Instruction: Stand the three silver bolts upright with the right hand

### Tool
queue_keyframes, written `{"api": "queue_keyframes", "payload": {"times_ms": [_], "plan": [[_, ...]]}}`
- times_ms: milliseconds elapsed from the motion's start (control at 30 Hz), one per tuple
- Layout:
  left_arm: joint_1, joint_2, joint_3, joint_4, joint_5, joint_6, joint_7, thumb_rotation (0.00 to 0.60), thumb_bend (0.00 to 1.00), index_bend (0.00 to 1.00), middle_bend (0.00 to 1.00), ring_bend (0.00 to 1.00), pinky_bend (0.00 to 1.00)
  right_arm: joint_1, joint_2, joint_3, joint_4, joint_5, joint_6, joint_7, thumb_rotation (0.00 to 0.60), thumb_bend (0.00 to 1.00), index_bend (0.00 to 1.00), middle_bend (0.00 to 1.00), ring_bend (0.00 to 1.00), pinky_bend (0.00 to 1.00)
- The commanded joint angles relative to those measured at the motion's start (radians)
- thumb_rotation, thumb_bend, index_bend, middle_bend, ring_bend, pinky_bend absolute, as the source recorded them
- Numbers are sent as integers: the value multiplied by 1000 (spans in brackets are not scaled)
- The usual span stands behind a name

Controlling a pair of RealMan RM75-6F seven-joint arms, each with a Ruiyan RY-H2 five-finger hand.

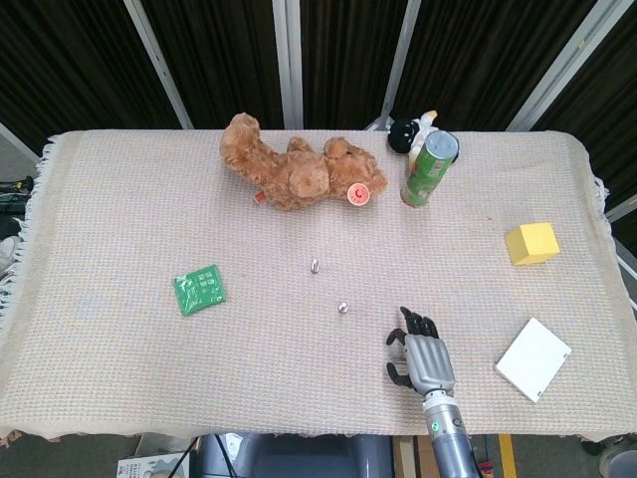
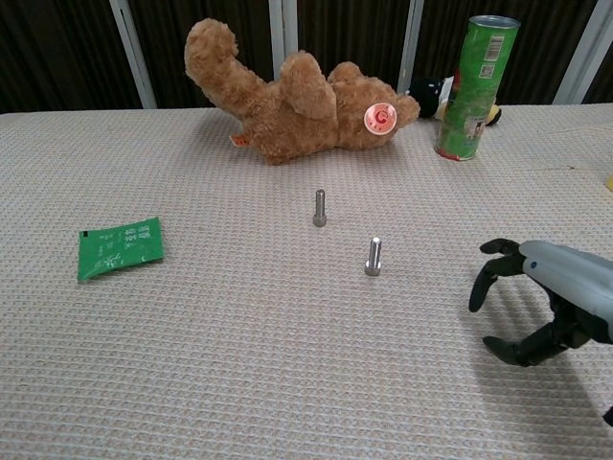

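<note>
I see my right hand (image 2: pixel 551 302) hovering empty, fingers (image 2: pixel 488 278) curled but apart, with the nearer upright bolt (image 2: pixel 374 257) left of them (farther bolt (image 2: pixel 319 207) beyond).

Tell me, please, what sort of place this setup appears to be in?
Probably a lab or test room for robot handling. A table under a woven beige cloth carries unrelated props: a teddy bear, a green can, a yellow block. Dark curtains hang behind.
</note>
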Motion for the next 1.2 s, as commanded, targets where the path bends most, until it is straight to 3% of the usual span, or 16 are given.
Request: {"api": "queue_keyframes", "payload": {"times_ms": [33,1200], "plan": [[1,0,-1,2,-2,0,-2,600,74,78,11,0,93,-7,-2,-3,6,-9,-4,7,600,370,444,0,3,40],[2,-4,1,-6,-2,9,25,600,74,78,11,0,93,-64,7,5,81,-36,-95,72,600,369,526,0,3,39]]}}
